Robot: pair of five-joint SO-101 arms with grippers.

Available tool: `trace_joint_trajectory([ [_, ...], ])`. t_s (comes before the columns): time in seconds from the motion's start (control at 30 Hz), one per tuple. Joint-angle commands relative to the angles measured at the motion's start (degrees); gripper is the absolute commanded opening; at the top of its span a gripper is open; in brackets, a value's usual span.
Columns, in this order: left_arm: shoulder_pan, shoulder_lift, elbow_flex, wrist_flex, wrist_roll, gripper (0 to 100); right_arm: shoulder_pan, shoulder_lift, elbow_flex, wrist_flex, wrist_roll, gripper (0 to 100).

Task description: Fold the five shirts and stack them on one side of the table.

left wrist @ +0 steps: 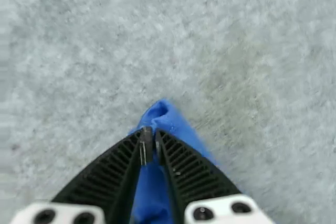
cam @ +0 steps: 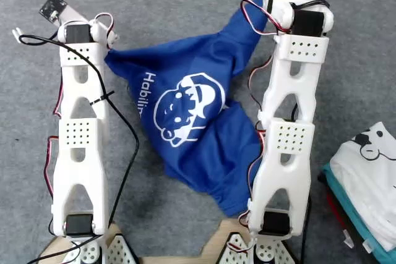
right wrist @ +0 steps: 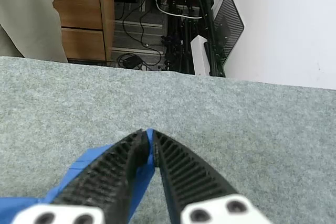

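Resting beside the right arm (cam: 289,122) (folded): white shirt (cam: 366,168) atop teal shirt (cam: 344,207).

Blue printed shirt (cam: 210,146), crumpled, face-up

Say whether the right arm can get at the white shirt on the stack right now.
Probably not yet: the right gripper is shut on the blue shirt at the far side and must let go first. Otherwise the way looks free: bare table lies between that arm and the white shirt.
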Motion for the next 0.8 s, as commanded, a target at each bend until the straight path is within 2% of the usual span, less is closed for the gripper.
trace_joint_trajectory([
  [0.0, -0.1, -0.9, -2.5, 6.4, 0.6, 11, -0.7, -3.3, -2.7, 0.1, 0.4, 0.5],
  [0.1, 0.0, -0.8, -2.2, 11.1, 1.5, 18, -0.7, -3.3, -2.6, 0.1, 0.4, 0.5],
  [0.3, -2.3, -1.0, -1.3, 9.1, 3.4, 22, -0.7, -3.2, -2.6, 0.1, 0.5, 0.5],
  [0.4, -2.5, -0.8, -2.5, 2.4, 3.4, 21, -0.7, -3.2, -2.6, 0.1, 0.5, 0.5],
  [0.6, -0.1, 1.8, 5.9, -19.8, 3.5, 21, -0.7, -3.2, -2.6, 0.2, 0.5, 0.5],
  [0.77, -0.2, 3.6, 10.2, -23.6, 3.3, 19, -0.7, -3.1, -2.4, 0.3, 2.0, 0.5],
])
